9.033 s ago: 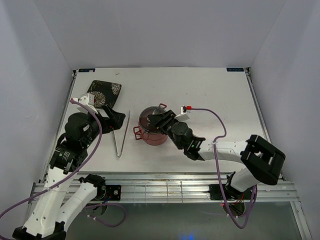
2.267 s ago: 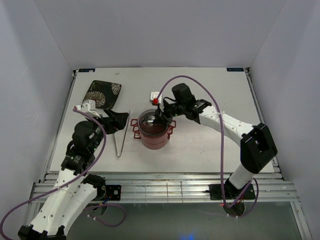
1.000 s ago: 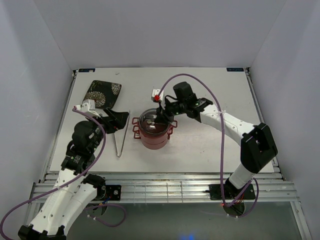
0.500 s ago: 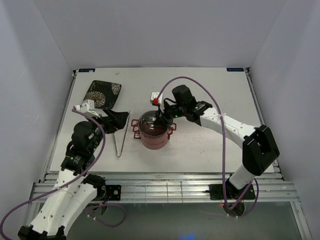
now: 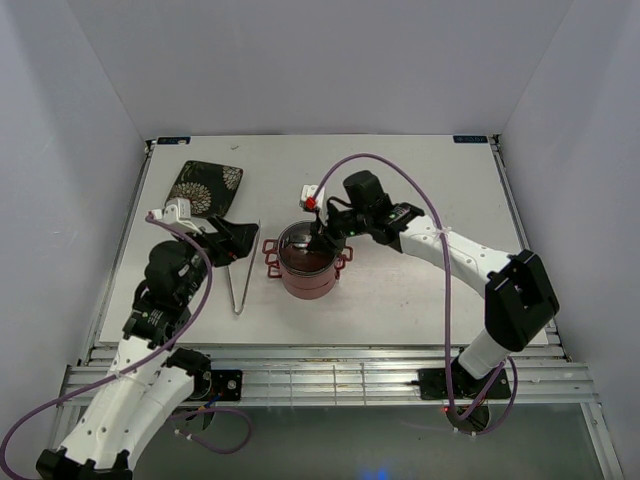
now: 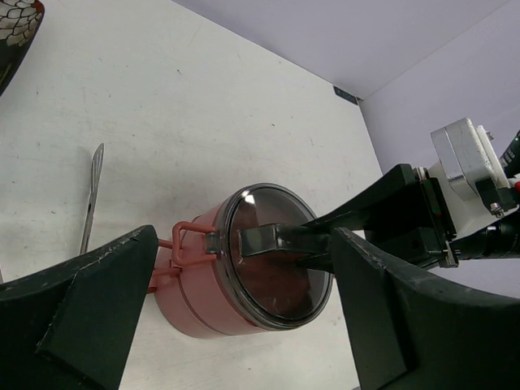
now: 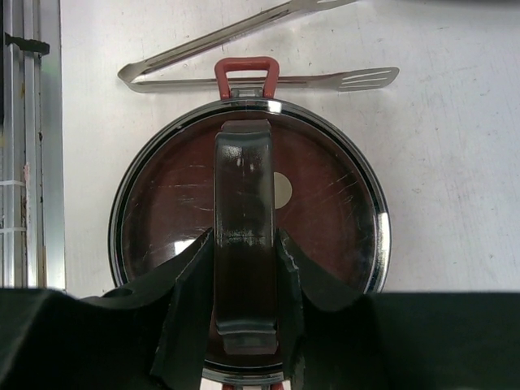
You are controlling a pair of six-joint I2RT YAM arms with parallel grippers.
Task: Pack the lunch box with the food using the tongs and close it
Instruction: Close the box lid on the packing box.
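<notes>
Two arms reach over the white tabletop (image 5: 420, 180). The lunch box (image 5: 300, 280) stands stacked and lidded near the tabletop's middle, a little toward the left edge. The dark patterned plate (image 5: 205, 185) lies by the far-left corner. The tongs (image 5: 238, 295) lie flat just left of the box, joined end toward the near edge. The left gripper (image 5: 236, 243) hovers beside the tongs' far end, jaws spread wide, holding nothing. The right gripper (image 5: 318, 238) is down on the box, jaws drawn narrow and clamped on the bar handle (image 7: 244, 187) of its top lid (image 7: 325, 211).
</notes>
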